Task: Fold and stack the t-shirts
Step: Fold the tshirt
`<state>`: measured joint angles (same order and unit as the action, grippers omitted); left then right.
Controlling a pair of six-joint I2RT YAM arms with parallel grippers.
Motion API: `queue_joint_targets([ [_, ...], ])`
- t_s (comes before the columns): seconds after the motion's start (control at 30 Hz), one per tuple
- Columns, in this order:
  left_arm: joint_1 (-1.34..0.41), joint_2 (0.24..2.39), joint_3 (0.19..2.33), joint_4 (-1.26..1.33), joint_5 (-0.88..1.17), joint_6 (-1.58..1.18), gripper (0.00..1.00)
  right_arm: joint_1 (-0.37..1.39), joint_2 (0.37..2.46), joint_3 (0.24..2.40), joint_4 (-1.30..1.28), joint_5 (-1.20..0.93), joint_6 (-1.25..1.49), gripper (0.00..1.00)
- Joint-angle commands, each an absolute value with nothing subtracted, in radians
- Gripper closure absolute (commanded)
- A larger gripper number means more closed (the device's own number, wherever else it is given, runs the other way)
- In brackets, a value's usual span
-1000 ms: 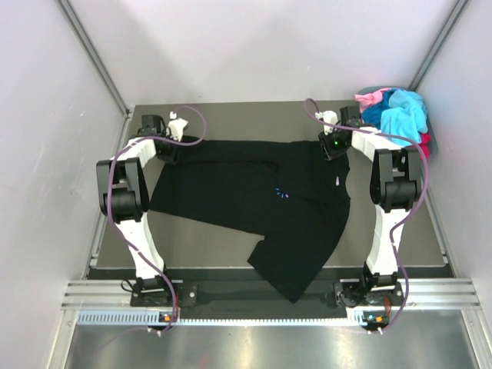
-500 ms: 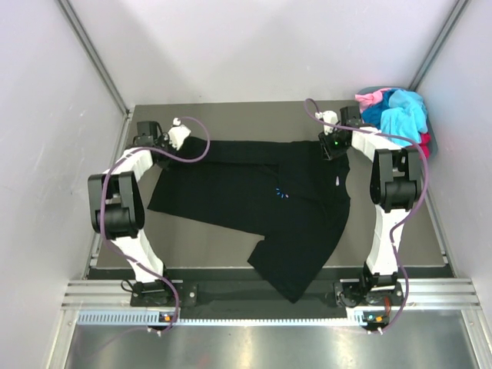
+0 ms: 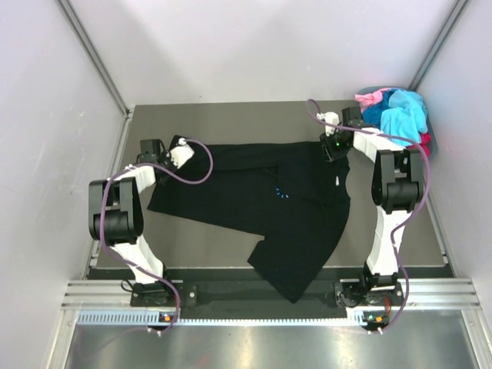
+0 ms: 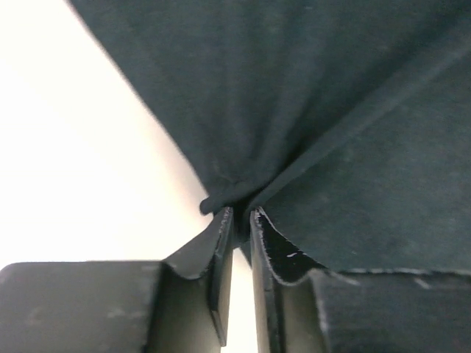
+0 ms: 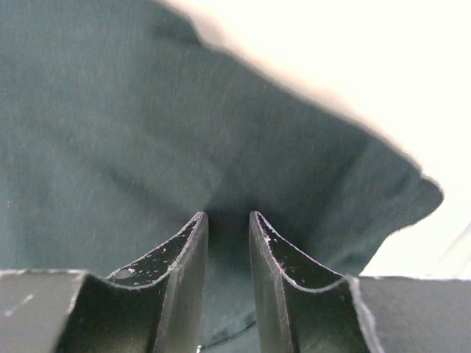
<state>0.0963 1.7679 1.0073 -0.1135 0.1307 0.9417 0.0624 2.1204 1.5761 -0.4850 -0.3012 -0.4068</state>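
Observation:
A black t-shirt lies spread on the dark table, with one sleeve trailing toward the near edge. My left gripper is at the shirt's far left corner. In the left wrist view it is shut on a bunched fold of the dark cloth. My right gripper is at the shirt's far right edge. In the right wrist view it stands with its jaws close together on the cloth, which fills the narrow gap between them.
A pile of blue and pink garments sits in a bin at the back right corner. Grey walls close in the table on the left, back and right. Purple cables loop near each wrist.
My left gripper has moved toward the near side and a little left, dragging the shirt's far left corner with it. The right arm has stayed in place.

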Motion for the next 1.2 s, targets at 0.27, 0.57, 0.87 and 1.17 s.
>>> queue_joint_targets([
  [0.27, 0.083, 1.682, 1.161, -0.061, 0.186, 0.626, 0.49, 0.044, 1.968, 1.511, -0.503, -0.313, -0.416, 0.70],
  [0.57, 0.078, 1.986, 1.555, -0.299, 0.192, 0.404, 0.44, 0.043, 2.023, 1.566, -0.495, -0.298, -0.403, 0.69],
  [0.87, 0.078, 2.190, 1.778, -0.419, 0.170, 0.316, 0.42, 0.041, 2.042, 1.574, -0.495, -0.302, -0.406, 0.69],
  [1.17, 0.080, 2.233, 1.763, -0.382, 0.130, 0.302, 0.55, 0.040, 2.077, 1.586, -0.495, -0.269, -0.394, 0.68],
])
